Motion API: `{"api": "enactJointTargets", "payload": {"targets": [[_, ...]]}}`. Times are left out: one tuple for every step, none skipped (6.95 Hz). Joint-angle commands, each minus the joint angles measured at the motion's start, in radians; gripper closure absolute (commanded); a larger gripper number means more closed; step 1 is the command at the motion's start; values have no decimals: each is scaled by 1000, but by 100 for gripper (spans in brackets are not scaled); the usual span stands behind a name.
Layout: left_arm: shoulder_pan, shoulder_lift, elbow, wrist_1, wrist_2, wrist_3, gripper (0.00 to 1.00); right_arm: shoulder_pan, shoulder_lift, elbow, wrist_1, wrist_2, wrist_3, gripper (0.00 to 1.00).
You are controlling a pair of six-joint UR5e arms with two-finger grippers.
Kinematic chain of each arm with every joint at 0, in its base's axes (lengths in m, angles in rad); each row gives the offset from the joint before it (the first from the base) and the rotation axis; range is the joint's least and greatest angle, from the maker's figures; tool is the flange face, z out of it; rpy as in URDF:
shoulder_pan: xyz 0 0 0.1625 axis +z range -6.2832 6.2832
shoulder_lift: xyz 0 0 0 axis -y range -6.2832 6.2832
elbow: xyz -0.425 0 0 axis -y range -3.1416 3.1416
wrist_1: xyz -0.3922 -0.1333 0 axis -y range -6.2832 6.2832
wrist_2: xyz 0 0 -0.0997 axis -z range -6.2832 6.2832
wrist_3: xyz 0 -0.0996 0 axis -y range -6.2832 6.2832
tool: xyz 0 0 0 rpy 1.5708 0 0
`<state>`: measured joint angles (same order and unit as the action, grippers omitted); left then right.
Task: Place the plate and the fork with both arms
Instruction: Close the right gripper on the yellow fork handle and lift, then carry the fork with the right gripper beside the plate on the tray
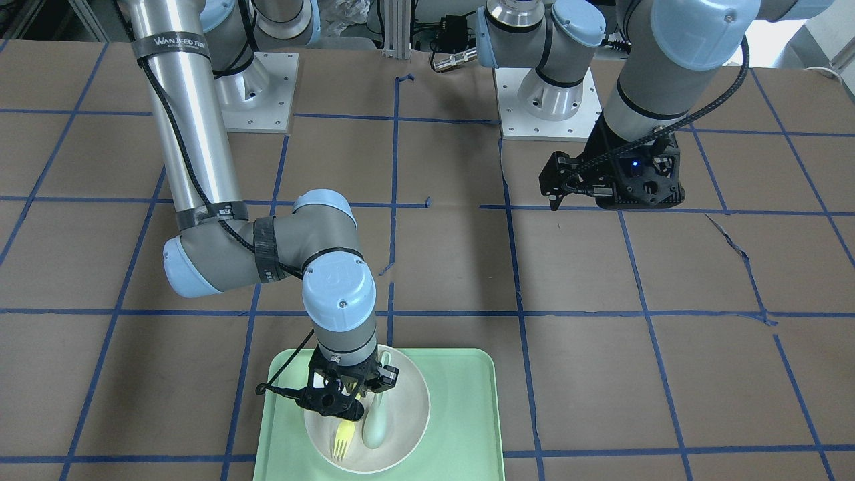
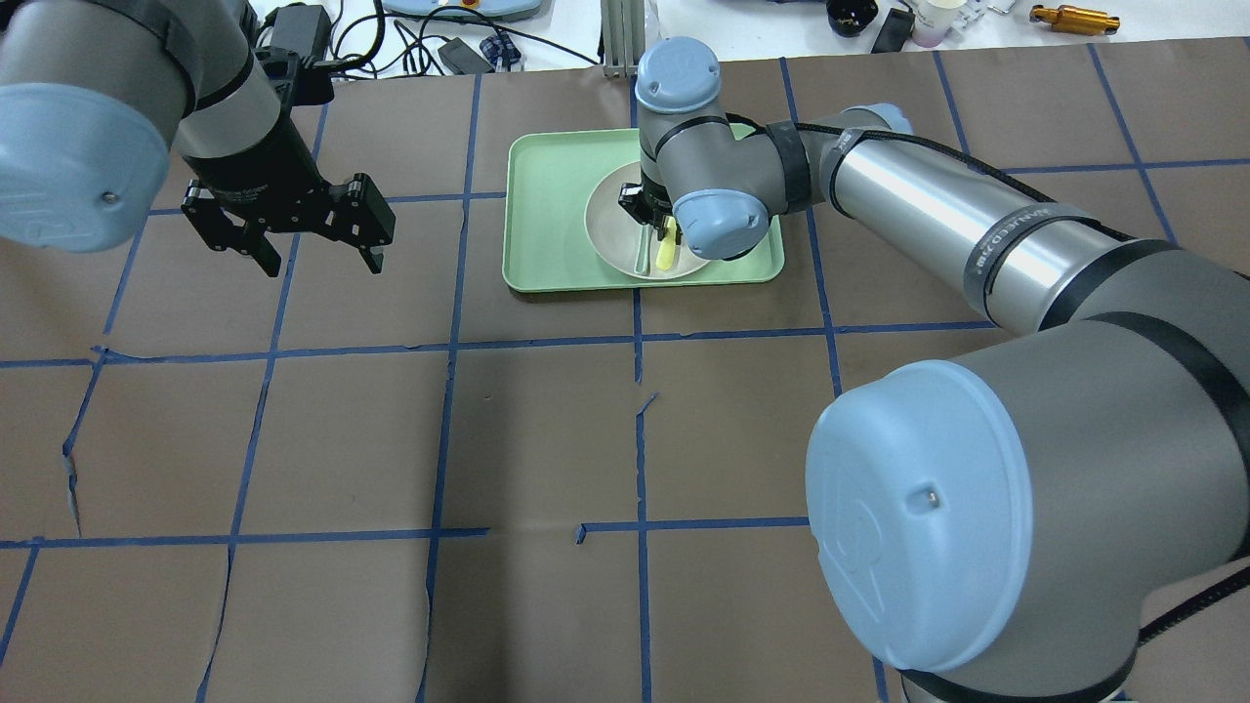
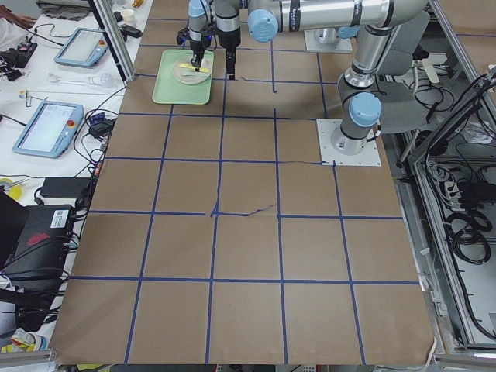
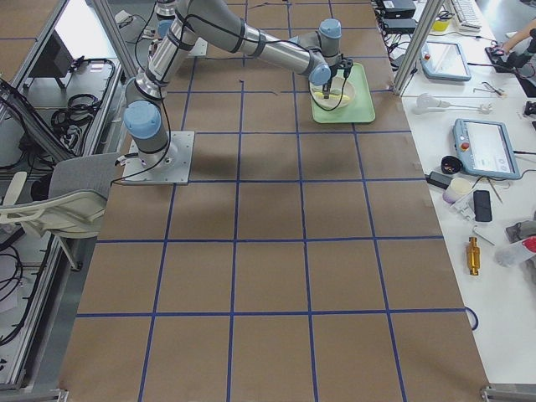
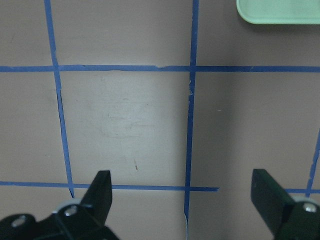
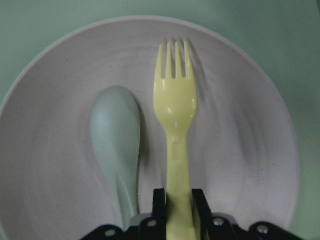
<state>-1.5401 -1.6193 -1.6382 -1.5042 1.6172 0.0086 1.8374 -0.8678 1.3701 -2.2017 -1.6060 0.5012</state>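
Note:
The off-white plate (image 6: pixel 240 150) sits on the mint-green tray (image 1: pixel 461 414). The yellow fork (image 6: pixel 175 110) lies along the plate's middle with its tines pointing away from the gripper. My right gripper (image 6: pixel 177 197) is shut on the fork's handle, low over the plate (image 1: pixel 407 401). The fork also shows in the front-facing view (image 1: pixel 342 441) and the overhead view (image 2: pixel 665 256). I cannot tell whether the fork touches the plate. My left gripper (image 2: pixel 322 259) is open and empty above the bare table, to the left of the tray (image 2: pixel 547 215). Its fingers (image 5: pixel 102 185) stand wide apart.
A pale green-grey spoon (image 6: pixel 115 135) lies in the plate right beside the fork. The tray's corner (image 5: pixel 280 12) shows in the left wrist view. Brown table cover with blue tape lines (image 2: pixel 635 430). Cables and devices lie beyond the far edge (image 2: pixel 439 39).

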Motion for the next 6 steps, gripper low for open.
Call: {"api": "enactJointTargets", "payload": {"targets": [[0,2,-8,7,1,1,0,-33,-51,-22,108,-3,-134,94],[0,7,-9,7,0,1,0,-74,-53,-16,108,-2,-204,94],[2,6,-8,9,0,1,0,-111,-51,-11,103,8,-236,94],[0,6,-9,7,0,1,0,-134,-50,-8,103,8,-254,94],[0,7,-8,9,-2,1,0,-142,-47,19,77,8,-257,94],[0,6,-9,7,0,2,0,-142,-43,73,1,9,-259,94]]}}
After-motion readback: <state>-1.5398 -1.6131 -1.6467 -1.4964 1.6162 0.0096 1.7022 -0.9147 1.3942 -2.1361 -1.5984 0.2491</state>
